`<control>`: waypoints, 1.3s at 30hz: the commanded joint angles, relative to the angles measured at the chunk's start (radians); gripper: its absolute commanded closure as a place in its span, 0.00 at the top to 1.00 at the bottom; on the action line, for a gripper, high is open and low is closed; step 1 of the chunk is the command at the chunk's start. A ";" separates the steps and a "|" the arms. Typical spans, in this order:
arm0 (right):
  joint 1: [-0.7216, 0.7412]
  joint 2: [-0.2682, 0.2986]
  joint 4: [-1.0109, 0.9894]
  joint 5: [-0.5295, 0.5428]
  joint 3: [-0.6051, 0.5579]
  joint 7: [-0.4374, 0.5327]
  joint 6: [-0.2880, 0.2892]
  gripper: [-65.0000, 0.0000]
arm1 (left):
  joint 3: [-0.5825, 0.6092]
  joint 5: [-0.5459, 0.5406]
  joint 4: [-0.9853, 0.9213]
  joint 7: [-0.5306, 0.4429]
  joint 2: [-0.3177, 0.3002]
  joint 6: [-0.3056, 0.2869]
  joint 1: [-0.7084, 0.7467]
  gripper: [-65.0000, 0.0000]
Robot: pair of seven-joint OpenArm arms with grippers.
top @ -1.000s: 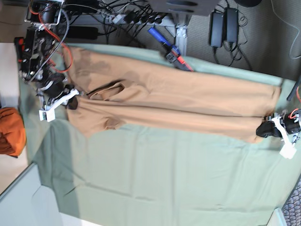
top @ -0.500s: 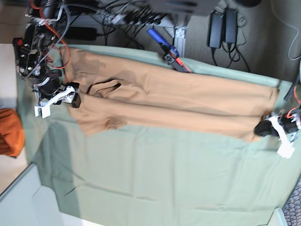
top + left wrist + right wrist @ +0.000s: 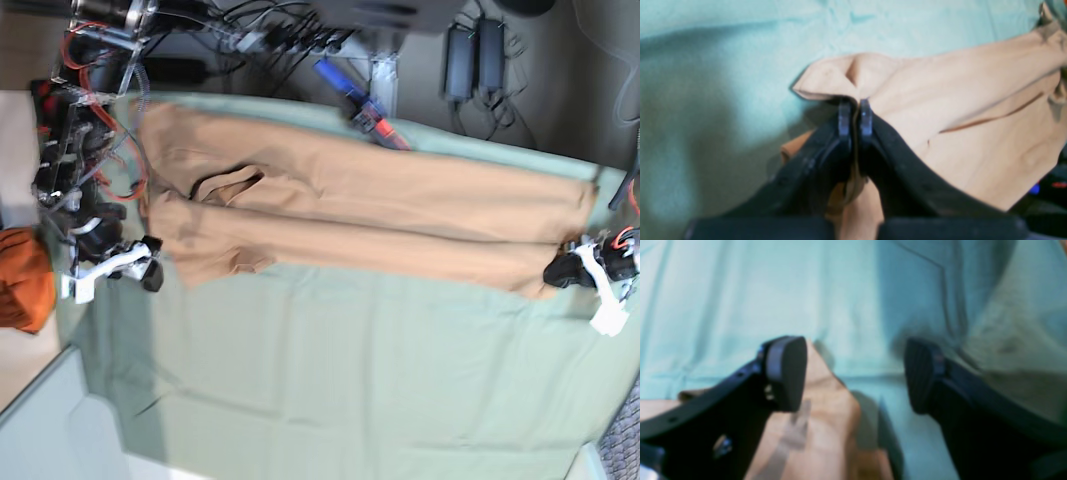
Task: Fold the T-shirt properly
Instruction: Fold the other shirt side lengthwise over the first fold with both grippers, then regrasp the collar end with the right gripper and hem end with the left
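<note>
1. The T-shirt [image 3: 370, 220] lies stretched along the far side of the counter [image 3: 330, 390], its long axis running from the left edge to the right edge in the base view.
2. My left gripper [image 3: 855, 115] has its fingers [image 3: 866, 116] pinched closed on the shirt's hem corner near the counter's right edge.
3. My right gripper [image 3: 855, 373] has its fingers [image 3: 786, 371] spread wide, holding nothing, beside the shirt's end near the left edge.
4. The shirt's near corner lies just under my right gripper's inner finger, so I judge that arm better placed to take the loose end.
5. An orange bundle [image 3: 22, 278] sits off the left edge.
</note>
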 commanded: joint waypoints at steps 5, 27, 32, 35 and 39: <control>0.074 0.008 -0.079 -0.018 -0.113 0.024 0.098 0.69 | -0.011 -0.017 0.014 -0.014 -0.021 -0.009 -0.019 0.00; 0.075 -0.027 -0.084 -0.056 -0.237 0.020 0.097 0.00 | -0.011 -0.017 0.014 -0.015 -0.021 -0.009 -0.019 0.00; 0.074 -0.026 -0.037 -0.055 -0.237 0.000 0.098 0.00 | -0.011 -0.018 0.017 -0.014 -0.022 -0.009 -0.019 0.00; 0.053 -0.018 0.042 -0.031 -0.235 -0.043 0.098 0.00 | -0.011 -0.024 0.026 0.002 -0.023 -0.009 -0.019 0.00; -0.045 0.011 0.200 -0.026 -0.234 -0.067 0.098 0.00 | -0.011 -0.095 0.040 0.076 -0.028 -0.009 -0.019 0.00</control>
